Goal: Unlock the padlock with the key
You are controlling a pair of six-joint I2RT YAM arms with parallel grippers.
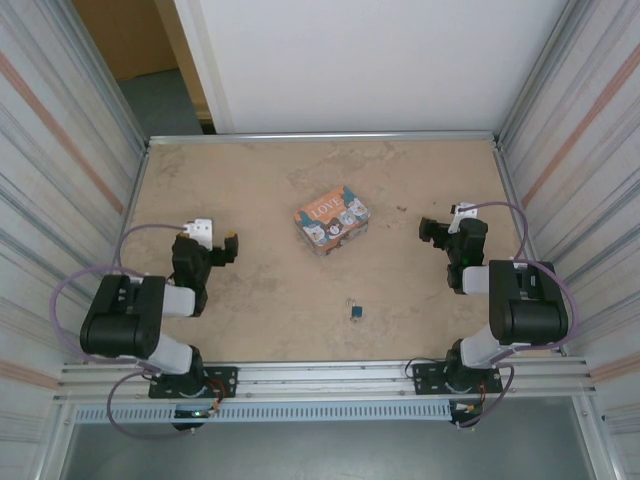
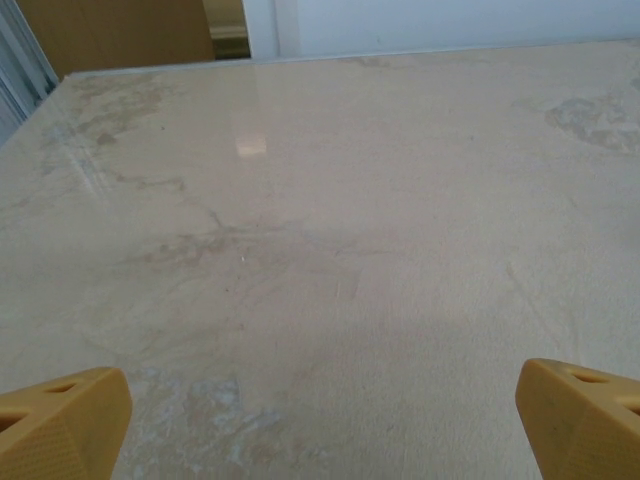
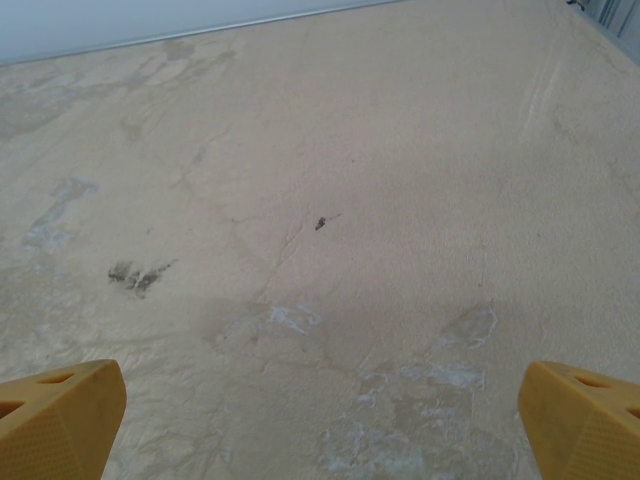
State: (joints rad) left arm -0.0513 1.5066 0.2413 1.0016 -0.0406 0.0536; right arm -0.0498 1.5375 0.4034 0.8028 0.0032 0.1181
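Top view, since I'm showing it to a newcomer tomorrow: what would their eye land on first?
The colourful tin with cartoon faces stands out at the middle of the beige table. Nearer the arms lies a tiny blue padlock, easy to miss. The left gripper and right gripper hang on either side, both open, yellow fingertips wide apart in the wrist views.

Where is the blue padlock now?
In the top view, the padlock lies on the table near its front edge, roughly central, closer to the arms' bases than the tin.
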